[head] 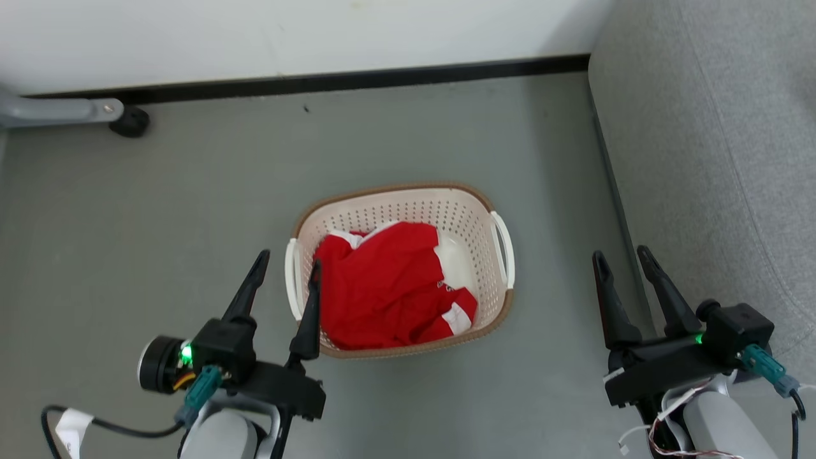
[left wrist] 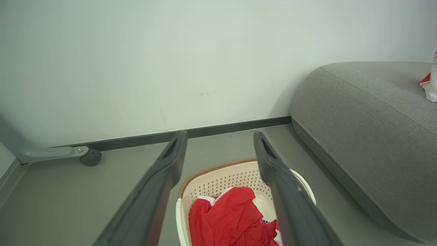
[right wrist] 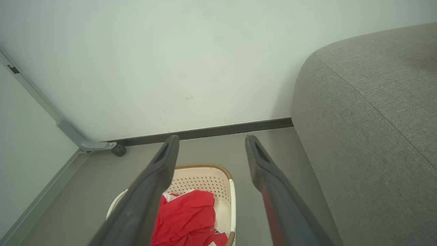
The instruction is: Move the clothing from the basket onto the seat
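Head view: we look down on a grey floor point(head: 159, 223). The basket point(head: 395, 190), oval and cream with a brown rim, stands in the middle. The clothing point(head: 382, 287), a crumpled red heap with white trim, lies inside it. The left gripper point(head: 289, 260) hovers at the basket's left handle, jaws spread wide and empty, with its inner finger over the rim. The right gripper point(head: 621, 252) hangs well apart to the right, beside the edge of the seat point(head: 714, 127), also wide and empty.

Left wrist view: between 2 dark fingers we see the basket's far end with the red cloth in it. The seat rises at the right, with a small red and white scrap point(left wrist: 429, 82) lying on it (cut off by the picture's edge, possibly another garment).

Right wrist view: 2 spread fingers frame the basket, with the seat near on the right.

We judge this step to be the reach toward the heap, with nothing lifted yet. The next move calls for lowering the left claw into the cloth and closing on a thick fold.

We cannot tell how many garments the heap holds. The dark lettering is too small to read, and much of the basket's bottom is hidden under cloth.
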Motion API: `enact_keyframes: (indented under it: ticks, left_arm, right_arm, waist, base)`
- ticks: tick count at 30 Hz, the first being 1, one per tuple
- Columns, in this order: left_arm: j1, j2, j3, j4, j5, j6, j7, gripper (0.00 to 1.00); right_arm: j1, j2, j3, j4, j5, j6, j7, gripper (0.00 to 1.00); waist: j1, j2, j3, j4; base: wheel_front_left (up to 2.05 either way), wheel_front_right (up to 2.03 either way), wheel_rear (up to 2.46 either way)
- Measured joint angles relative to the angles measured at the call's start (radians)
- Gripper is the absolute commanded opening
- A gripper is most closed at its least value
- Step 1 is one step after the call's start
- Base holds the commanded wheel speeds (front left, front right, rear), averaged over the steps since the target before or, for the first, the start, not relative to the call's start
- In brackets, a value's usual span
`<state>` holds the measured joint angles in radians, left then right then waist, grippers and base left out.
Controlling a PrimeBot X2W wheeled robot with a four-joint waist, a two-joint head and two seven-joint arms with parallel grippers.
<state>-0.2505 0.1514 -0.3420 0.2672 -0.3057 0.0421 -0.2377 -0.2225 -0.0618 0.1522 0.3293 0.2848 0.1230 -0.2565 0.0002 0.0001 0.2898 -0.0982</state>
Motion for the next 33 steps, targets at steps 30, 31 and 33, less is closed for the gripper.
enact_keyframes:
  ticks: [30, 31, 33]
  left_arm:
    - [-0.384, 0.044, -0.092, 0.035, 0.151, -0.025, 0.288, 1.00]
    - [-0.400, 0.044, -0.094, 0.043, 0.152, -0.025, 0.301, 1.00]
    - [-0.429, 0.045, -0.100, 0.060, 0.164, -0.026, 0.331, 1.00]
  right_arm:
    - [-0.221, 0.007, 0.116, -0.034, 0.053, -0.007, 0.000, 1.00]
    - [-0.225, 0.007, 0.123, -0.033, 0.056, -0.009, 0.000, 1.00]
    - [-0.234, 0.007, 0.138, -0.028, 0.063, -0.011, 0.000, 1.00]
  waist:
    - [0.0001, 0.0001, 0.396, -0.119]
    - [0.0001, 0.0001, 0.407, -0.121]
    - [0.0000, 0.0001, 0.427, -0.123]
  base:
    - [0.00, 0.00, 0.00]
    - [0.00, 0.00, 0.00]
    - [0.00, 0.00, 0.00]
